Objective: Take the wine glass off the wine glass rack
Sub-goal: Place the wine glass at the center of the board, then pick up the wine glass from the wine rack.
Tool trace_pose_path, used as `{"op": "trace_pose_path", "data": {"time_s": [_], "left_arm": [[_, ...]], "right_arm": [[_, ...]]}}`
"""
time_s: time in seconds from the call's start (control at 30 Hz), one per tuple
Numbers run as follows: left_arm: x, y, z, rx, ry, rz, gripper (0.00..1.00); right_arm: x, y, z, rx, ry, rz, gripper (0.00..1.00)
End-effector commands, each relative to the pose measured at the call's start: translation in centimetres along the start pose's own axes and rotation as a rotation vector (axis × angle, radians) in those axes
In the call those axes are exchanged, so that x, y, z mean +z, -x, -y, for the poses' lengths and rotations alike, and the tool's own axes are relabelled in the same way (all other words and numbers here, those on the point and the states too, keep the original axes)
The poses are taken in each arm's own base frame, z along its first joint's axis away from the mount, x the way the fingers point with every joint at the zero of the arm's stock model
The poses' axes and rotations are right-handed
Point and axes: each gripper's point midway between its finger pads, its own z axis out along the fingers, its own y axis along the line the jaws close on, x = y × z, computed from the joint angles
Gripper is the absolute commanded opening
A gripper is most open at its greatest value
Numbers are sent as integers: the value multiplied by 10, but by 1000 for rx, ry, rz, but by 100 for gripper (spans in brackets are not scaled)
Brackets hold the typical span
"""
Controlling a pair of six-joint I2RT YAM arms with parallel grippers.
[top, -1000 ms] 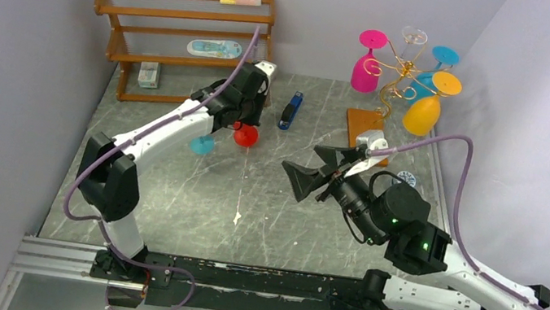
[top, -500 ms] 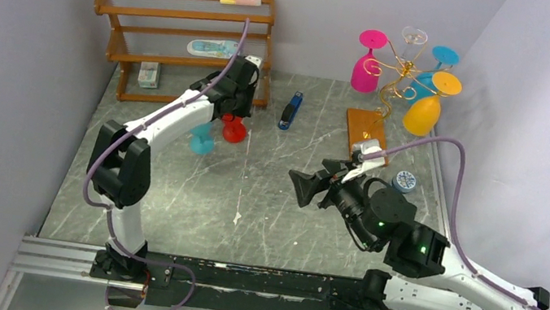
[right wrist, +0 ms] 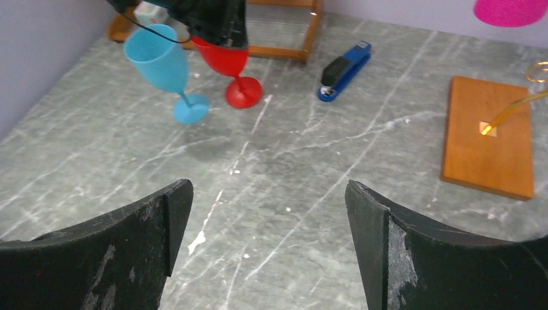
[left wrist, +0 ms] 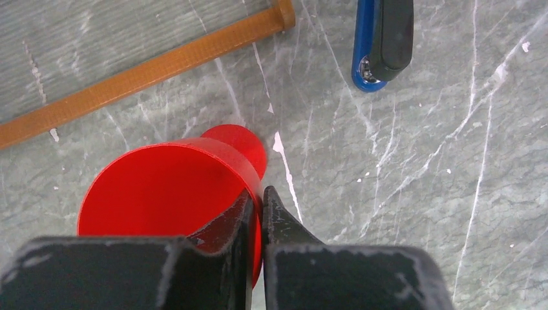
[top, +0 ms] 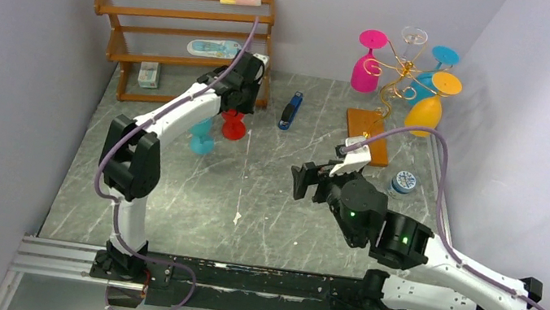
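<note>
A grey marbled table point(top: 262, 219) with two robot arms bolted at its near edge; at the far right stood the wine glass rack point(top: 399, 75), a gold wire stand on a flat orange-brown wooden base point(right wrist: 488, 135); four glasses hung from it upside down, a pink glass point(top: 368, 62), a clear glass point(top: 414, 38), a turquoise glass point(top: 437, 64) and an orange glass point(top: 424, 112). Well apart from the rack, near the slatted wooden shelf point(top: 183, 34) at the far left, the red wine glass point(left wrist: 161, 187) stood upright with its foot seemingly resting on the table, just beside a light blue glass point(right wrist: 158, 61) also standing upright; a blue stapler point(top: 290, 111) lay between them and the rack. The left gripper point(left wrist: 262, 213) was pinched shut on the rim of the red wine glass, one finger inside the bowl and one outside; the right gripper point(right wrist: 268, 190) hovered over the middle of the table with its jaws spread wide and nothing between them (it faced the two standing glasses). By my reckoning the main work looked done for the red glass, since it was off the rack and on the table; what remained was for the left claw to let go and draw away without tipping it; whether more of the hanging glasses were meant to come down I could not tell.
</note>
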Motion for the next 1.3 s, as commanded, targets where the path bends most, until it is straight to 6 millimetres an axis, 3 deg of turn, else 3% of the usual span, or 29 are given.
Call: {"op": "trace_pose_path", "data": {"time_s": [0.0,0.2,0.4,0.5,0.63,0.77,1.1,1.27], "left_arm": [[-1,-6,-3,42,0,-56,10],[-8,-5,0,12,-46,-28,18],[-14,1,0,17,-56,-24,34],[-22,10,-3,22,-70,-28,38],[-41,30,-2,20,-106,34,62],[-50,36,-1,21,-119,47,69],[-85,47,-6,52,-126,113,85],[-124,62,-1,31,-189,216,94]], "right_arm": [[3,1,25,-22,-135,-19,93],[22,-12,39,14,-125,-90,94],[40,-30,52,74,-100,-196,94],[36,-16,59,63,-116,-202,95],[30,1,56,42,-50,-155,97],[38,-17,40,32,30,-247,96],[46,-45,56,264,-85,-172,97],[47,-59,66,312,-156,-173,96]]}}
